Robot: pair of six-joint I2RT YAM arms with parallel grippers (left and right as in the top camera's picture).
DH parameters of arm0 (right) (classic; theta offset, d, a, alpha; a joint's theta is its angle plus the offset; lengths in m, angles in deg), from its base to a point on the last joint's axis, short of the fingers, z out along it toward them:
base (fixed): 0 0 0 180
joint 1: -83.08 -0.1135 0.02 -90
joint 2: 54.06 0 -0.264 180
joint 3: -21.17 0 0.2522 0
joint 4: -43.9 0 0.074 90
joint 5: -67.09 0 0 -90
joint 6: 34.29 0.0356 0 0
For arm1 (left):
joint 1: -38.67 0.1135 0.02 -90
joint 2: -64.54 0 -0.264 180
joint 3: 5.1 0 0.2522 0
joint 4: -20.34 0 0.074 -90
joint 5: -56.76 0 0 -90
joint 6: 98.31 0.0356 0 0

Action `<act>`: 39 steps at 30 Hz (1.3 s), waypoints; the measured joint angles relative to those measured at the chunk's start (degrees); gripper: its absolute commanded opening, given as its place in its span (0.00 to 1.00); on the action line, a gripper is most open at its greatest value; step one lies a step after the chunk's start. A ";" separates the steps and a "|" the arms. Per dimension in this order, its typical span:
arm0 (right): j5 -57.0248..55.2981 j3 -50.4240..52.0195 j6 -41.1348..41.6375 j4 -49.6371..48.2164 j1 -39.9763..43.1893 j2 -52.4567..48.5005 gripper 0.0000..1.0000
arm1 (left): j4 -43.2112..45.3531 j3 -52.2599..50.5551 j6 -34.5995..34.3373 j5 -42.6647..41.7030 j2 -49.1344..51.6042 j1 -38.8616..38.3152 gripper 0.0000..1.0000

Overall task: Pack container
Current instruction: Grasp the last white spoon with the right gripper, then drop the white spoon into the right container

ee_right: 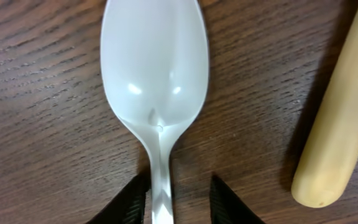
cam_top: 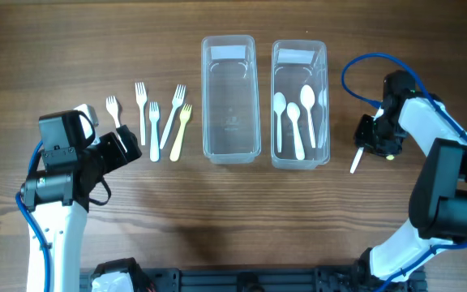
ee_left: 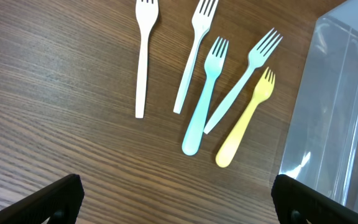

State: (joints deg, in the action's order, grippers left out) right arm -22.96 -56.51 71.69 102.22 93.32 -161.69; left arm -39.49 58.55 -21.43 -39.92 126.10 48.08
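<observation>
Two clear containers stand at the middle. The left container (cam_top: pixel 230 146) is empty; the right container (cam_top: pixel 323 122) holds several white spoons (cam_top: pixel 297 122). Several forks lie to the left, among them a yellow fork (cam_top: pixel 180 131) (ee_left: pixel 246 121) and a light blue fork (ee_left: pixel 202 102). My left gripper (cam_top: pixel 128 148) (ee_left: pixel 179 205) is open and empty, short of the forks. My right gripper (cam_top: pixel 373 139) (ee_right: pixel 179 202) is closing and straddles the handle of a white spoon (ee_right: pixel 154 68) lying on the table right of the containers. Its left finger touches the handle; its right finger stands apart.
A cream utensil handle (ee_right: pixel 335 118) lies just right of the white spoon. The spoon's handle end (cam_top: pixel 354 161) sticks out below the right gripper. The left container's wall (ee_left: pixel 334 118) is close on the right of the left wrist view.
</observation>
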 measured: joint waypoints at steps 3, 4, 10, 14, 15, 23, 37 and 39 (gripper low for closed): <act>-0.57 0.63 0.72 -1.11 0.00 0.39 0.09 | -0.02 0.00 0.00 0.00 0.00 0.00 1.00; -0.70 0.68 0.74 -1.33 0.00 0.42 0.06 | -0.02 0.00 0.00 0.00 0.00 0.00 1.00; -0.70 0.48 0.15 -0.79 0.00 0.63 0.05 | 0.00 0.00 0.00 0.00 0.00 0.00 1.00; 2.10 -1.97 -2.23 3.32 0.00 2.56 0.04 | -0.02 0.00 0.00 -0.02 0.00 0.00 1.00; 3.41 -3.08 -2.67 3.63 0.00 4.17 0.04 | -0.02 0.00 0.00 0.00 0.00 0.00 1.00; 15.78 -11.58 -5.84 0.72 -7.82 25.40 0.04 | -0.02 0.00 0.00 -0.02 0.00 0.00 1.00; 13.75 -9.22 -4.55 -10.60 -22.84 4.04 0.24 | 0.00 0.00 0.00 0.00 0.00 0.00 1.00; 13.75 -8.66 -4.33 -10.58 -22.84 2.43 0.49 | -0.02 0.00 0.00 0.00 0.00 0.00 1.00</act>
State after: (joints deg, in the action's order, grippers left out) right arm -9.21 -65.17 67.37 91.64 70.48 -159.27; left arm -39.51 58.55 -21.43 -39.92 126.10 48.08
